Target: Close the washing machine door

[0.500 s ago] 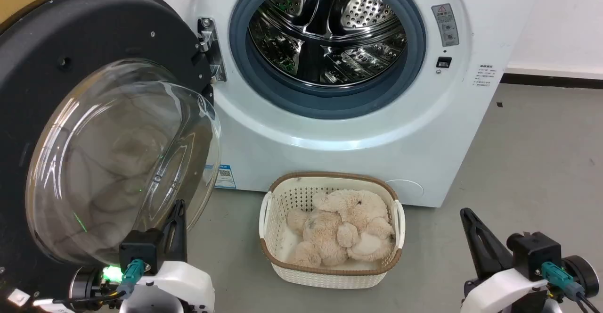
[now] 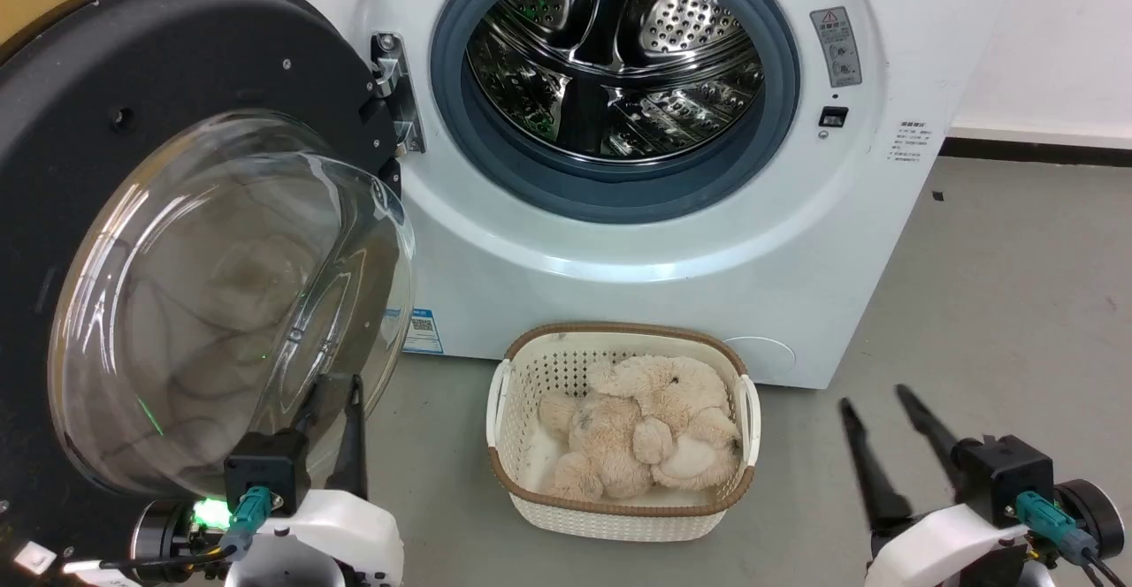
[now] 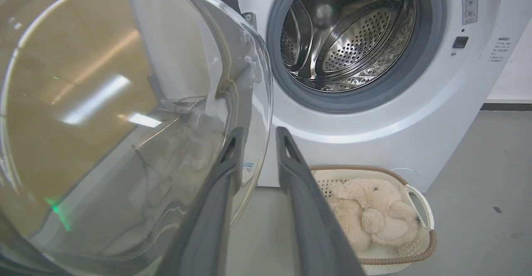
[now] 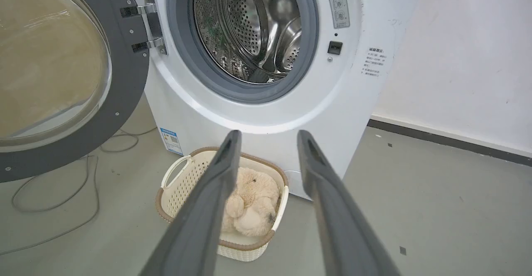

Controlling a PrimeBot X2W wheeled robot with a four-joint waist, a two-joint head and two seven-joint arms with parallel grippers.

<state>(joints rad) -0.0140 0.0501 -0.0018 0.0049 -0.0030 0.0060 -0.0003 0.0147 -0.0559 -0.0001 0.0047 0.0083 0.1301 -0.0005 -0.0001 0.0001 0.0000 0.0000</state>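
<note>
The washing machine door [image 2: 177, 48] stands swung wide open at the left, its black rim around a bulging clear glass bowl [image 2: 230, 304], held by a metal hinge [image 2: 389, 83]. The steel drum [image 2: 610, 57] lies exposed inside its grey rubber ring. My left gripper [image 2: 340, 384] is open at the bowl's lower right edge, holding nothing. In the left wrist view the left gripper [image 3: 259, 132] straddles the edge of the glass [image 3: 124, 101]. My right gripper [image 2: 874, 397] is open over the floor at the lower right, far from the door [image 4: 129, 80]; its own view shows the right gripper [image 4: 268, 134] pointed at the machine front.
A white basket [image 2: 619, 332] holding a beige plush toy [image 2: 646, 428] sits on the grey floor in front of the white washing machine [image 2: 619, 242]. A cable [image 4: 62, 201] lies on the floor under the door. A white wall [image 4: 457, 60] rises at the right.
Both grippers have opened: each pair of fingers was together and now stands apart. The door and basket have not moved.
</note>
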